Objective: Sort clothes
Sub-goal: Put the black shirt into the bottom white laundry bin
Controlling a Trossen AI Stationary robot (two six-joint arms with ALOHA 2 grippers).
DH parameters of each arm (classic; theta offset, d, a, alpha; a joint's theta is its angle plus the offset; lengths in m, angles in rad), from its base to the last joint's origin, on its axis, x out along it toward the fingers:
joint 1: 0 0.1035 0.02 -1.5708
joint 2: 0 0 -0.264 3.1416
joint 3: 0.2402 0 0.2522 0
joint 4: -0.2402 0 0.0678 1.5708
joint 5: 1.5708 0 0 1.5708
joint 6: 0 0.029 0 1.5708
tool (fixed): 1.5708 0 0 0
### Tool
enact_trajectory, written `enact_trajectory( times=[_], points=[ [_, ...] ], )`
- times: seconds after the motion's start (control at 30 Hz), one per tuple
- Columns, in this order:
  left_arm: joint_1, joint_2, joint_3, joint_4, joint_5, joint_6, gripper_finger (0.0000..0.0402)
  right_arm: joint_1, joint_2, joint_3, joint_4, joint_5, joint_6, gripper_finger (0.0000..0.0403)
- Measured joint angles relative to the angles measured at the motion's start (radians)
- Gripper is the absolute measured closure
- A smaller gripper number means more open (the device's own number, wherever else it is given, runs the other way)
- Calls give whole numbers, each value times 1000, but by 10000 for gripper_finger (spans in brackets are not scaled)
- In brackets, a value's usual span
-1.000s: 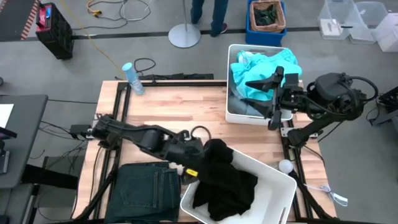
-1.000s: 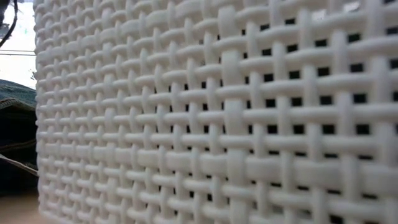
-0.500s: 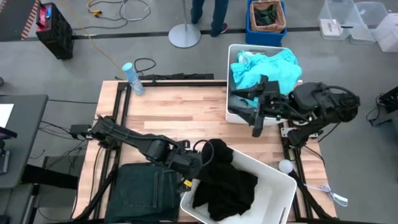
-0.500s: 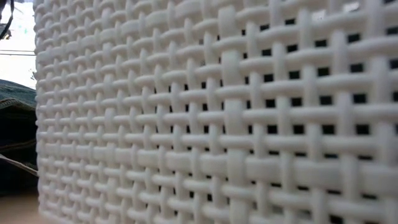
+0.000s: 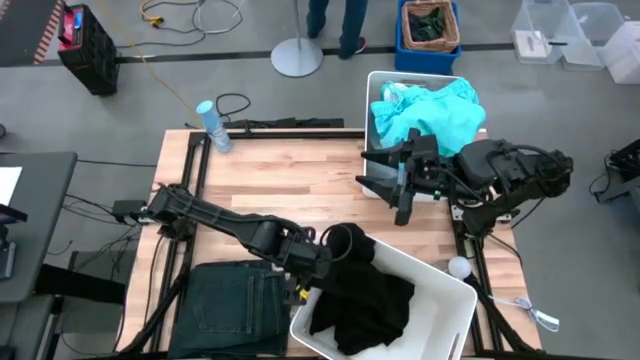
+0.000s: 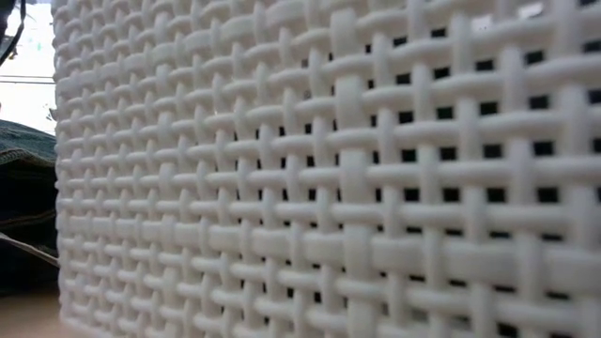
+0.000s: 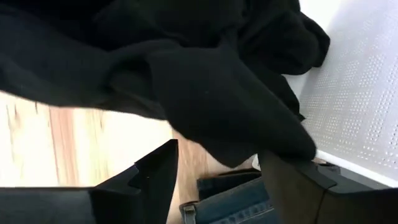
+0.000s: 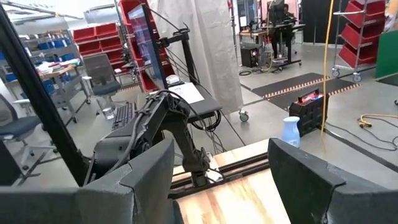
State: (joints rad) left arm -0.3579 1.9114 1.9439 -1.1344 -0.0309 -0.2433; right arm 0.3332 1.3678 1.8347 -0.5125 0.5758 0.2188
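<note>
The black top [image 5: 360, 285] lies heaped in the near white bin [image 5: 445, 310], and one fold hangs over the bin's left rim [image 7: 236, 112]. My left gripper [image 5: 312, 268] is open at that fold, with a finger on each side below it [image 7: 217, 186]. The dark jeans [image 5: 235, 305] lie flat on the table at its near edge, beside the bin. The turquoise top [image 5: 430, 112] fills the far white bin [image 5: 378, 88]. My right gripper [image 5: 387, 185] is open and empty above the near left part of that bin. The pale blue denim piece is hidden. My left gripper comes down from the table's left at the black top's hanging fold [image 7: 267, 140]. The fold's lower edge hangs close over one fingertip [image 7: 286, 171]. I cannot tell whether the finger touches the cloth.
The low view shows only the near bin's woven white wall [image 6: 329, 169] and an edge of the jeans [image 6: 19, 155]. A blue bottle [image 5: 212, 125] stands at the table's far left corner. Bare wood lies between the two bins.
My left gripper has moved down to the black top's fold at the near bin. My right gripper has moved off the turquoise top to above the far bin's left rim, toward the table's left and near side, staying open.
</note>
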Motion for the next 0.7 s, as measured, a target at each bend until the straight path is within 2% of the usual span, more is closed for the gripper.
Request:
enact_trajectory(
  times=[0.13,0.37,0.57,0.7],
  points=[
    [0,0,-1,6,-30,23,231,0,0,0,0,0,20,126],
    [0,-24,6,16,-58,60,382,0,0,0,0,0,20,126],
    [-1,-92,6,16,-134,64,399,-2,0,0,1,1,20,126],
    [-8,-167,6,145,-154,95,400,-15,0,0,0,1,20,126]
  ],
)
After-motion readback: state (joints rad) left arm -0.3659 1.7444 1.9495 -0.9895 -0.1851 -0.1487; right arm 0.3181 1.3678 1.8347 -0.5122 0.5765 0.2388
